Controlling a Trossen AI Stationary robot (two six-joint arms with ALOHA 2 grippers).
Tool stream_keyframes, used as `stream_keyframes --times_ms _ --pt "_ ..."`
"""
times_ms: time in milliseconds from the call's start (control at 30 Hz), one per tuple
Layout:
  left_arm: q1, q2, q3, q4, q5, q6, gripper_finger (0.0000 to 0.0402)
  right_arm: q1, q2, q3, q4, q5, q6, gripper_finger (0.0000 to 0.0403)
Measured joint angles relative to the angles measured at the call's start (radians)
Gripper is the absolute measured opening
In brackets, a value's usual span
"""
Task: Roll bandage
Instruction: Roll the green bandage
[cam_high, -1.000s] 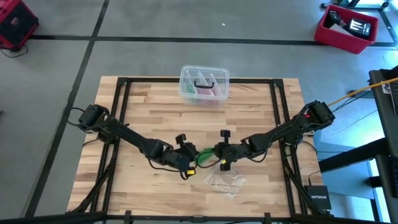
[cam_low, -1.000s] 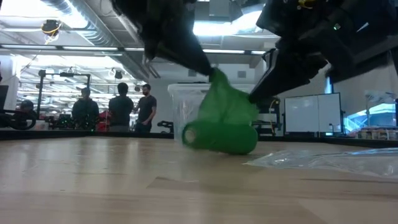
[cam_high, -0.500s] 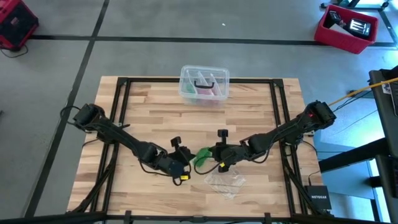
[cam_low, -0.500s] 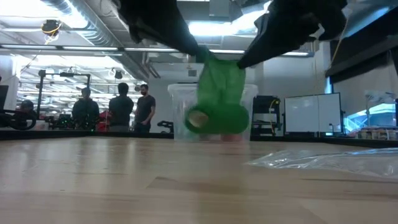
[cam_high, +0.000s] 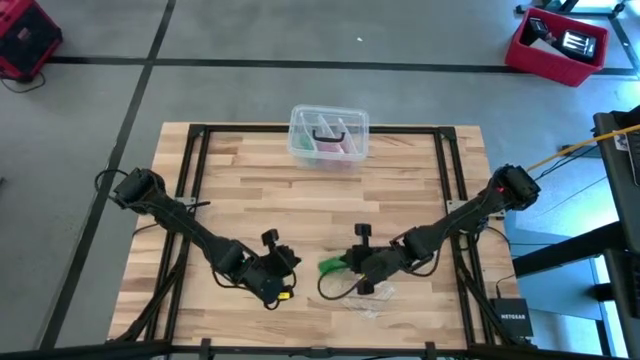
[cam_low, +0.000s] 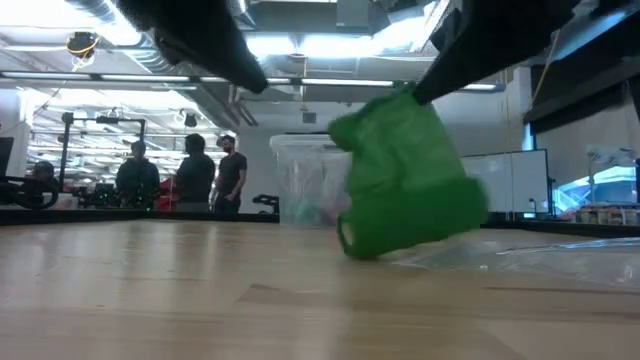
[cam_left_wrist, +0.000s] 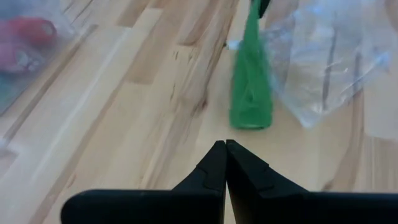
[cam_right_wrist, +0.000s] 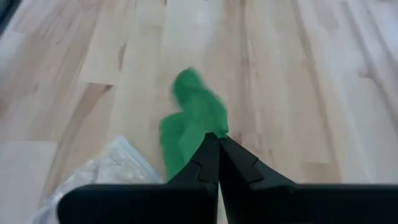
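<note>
surface: pale wood-plank table (cam_high: 250, 200) on a grey floor | room: three people (cam_low: 190, 175) standing far behind, ceiling lights | bandage (cam_high: 331, 266) green, near table middle beside clear wrapper (cam_high: 365, 297) | right gripper (cam_high: 352, 267) clenched on bandage end | left gripper (cam_high: 288, 262) clenched, empty, just beside | clear box (cam_high: 328, 135) at far edge

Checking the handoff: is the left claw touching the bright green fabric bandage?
Apart. The left wrist view shows bare wood between the shut left claw and bandage.

Soft green cloth bandage (cam_left_wrist: 250, 93), pale smooth wooden table (cam_high: 250, 190), and seemingly crinkled clear plastic wrapper (cam_left_wrist: 323, 56).
</note>
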Motion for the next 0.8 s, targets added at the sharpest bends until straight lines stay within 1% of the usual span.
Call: stream_keyframes --times_ms 100,200,300,367,433,567,633,700,800 --pt "0.003 0.0 -0.022 -0.012 -0.002 -0.028 0.0001 -0.007 0.019 -0.002 0.0 0.006 0.018 0.0005" --pt "0.013 0.0 -0.054 0.009 -0.003 -0.086 0.0001 -0.026 0.044 -0.002 0.008 0.005 0.017 0.0005" --pt "0.027 0.001 -0.079 0.021 0.007 -0.138 0.0014 -0.044 0.06 -0.002 0.007 -0.001 0.017 0.0005" --pt "0.03 0.001 -0.096 0.055 0.012 -0.161 0.0035 -0.049 0.065 -0.003 0.007 -0.001 0.017 0.0005" --pt "0.03 0.001 -0.118 0.129 0.014 -0.156 0.0063 -0.049 0.066 -0.003 0.008 -0.001 0.016 0.0005" --pt "0.03 0.002 -0.143 0.289 0.03 -0.089 0.0125 -0.048 0.066 -0.003 0.006 0.027 -0.003 0.0005" --pt "0.03 0.004 -0.163 0.376 0.044 -0.06 0.0148 -0.049 0.066 -0.003 0.001 0.035 -0.006 0.0005" --pt "0.03 0.02 -0.174 0.452 0.054 -0.028 0.0163 -0.056 0.066 -0.003 0.002 0.033 -0.006 0.0005" --pt "0.03 0.071 -0.18 0.523 0.062 -0.012 0.0171 -0.064 0.066 -0.003 0.007 0.029 0.002 0.0005"
